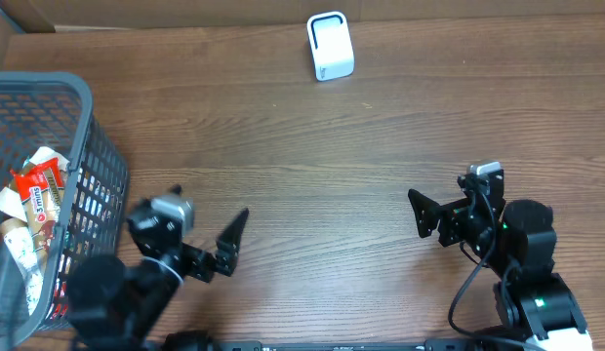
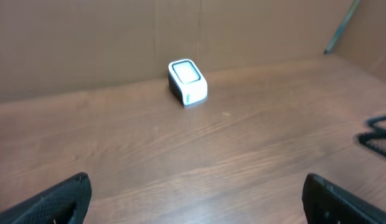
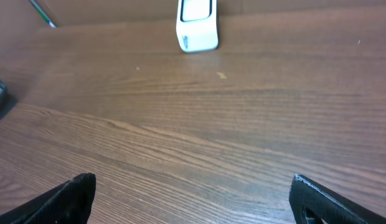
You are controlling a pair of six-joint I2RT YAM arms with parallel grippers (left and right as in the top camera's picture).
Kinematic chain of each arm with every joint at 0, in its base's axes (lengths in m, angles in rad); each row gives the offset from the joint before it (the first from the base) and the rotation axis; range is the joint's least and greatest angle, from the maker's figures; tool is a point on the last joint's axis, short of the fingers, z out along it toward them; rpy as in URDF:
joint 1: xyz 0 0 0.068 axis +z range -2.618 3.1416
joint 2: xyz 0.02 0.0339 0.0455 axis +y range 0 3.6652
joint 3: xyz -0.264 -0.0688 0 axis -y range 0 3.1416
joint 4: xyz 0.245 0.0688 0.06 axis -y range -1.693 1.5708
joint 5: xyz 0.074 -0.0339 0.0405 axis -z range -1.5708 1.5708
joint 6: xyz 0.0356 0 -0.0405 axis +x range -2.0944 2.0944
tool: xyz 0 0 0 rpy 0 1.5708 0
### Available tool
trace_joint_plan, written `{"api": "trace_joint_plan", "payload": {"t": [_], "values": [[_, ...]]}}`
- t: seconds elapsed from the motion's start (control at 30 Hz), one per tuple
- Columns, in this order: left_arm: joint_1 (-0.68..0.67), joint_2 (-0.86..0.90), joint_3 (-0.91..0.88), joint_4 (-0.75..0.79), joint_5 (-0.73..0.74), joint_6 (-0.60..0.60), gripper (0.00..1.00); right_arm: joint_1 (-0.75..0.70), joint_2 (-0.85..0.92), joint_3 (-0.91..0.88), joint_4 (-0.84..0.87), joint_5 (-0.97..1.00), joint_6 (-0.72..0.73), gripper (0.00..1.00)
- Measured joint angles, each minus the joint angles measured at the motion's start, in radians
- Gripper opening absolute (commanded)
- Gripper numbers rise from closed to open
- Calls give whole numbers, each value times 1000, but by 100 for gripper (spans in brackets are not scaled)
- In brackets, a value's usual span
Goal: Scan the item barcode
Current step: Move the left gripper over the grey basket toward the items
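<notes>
Nearest, two claws, the left gripper (image 1: 224, 249) and the right gripper (image 1: 424, 216), both hang well above the table (image 1: 312, 166) with jaws spread wide, gripping and touching nothing. Only the overhead view takes in the one grey basket (image 1: 93, 136) at near left, with several snack packets (image 1: 37, 190) in it, exact count unclear. Both wrist views show wood and, far back, the one white scanner (image 1: 330, 46), well apart from both claws.
</notes>
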Motion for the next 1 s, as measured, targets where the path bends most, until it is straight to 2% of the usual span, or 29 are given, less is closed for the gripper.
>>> {"api": "trace_joint_plan", "payload": {"t": [0.13, 0.27, 0.37, 0.57, 0.87, 1.0], "values": [[0, 246, 391, -271, -14, 43, 100, 0, 53, 0, 24, -4, 0, 100], [0, 441, 699, -411, -18, 77, 100, 0, 95, 1, 45, -5, 0, 100], [0, 537, 841, -452, -18, 77, 100, 0, 130, 1, 45, -6, 0, 100], [0, 602, 891, -475, -64, 52, 100, 0, 201, 1, 45, -5, 0, 100], [0, 644, 892, -560, -502, -195, 100, 0, 341, 1, 45, -5, 0, 100], [23, 647, 892, -552, -629, -267, 100, 0, 384, 1, 45, -5, 0, 100]]}}
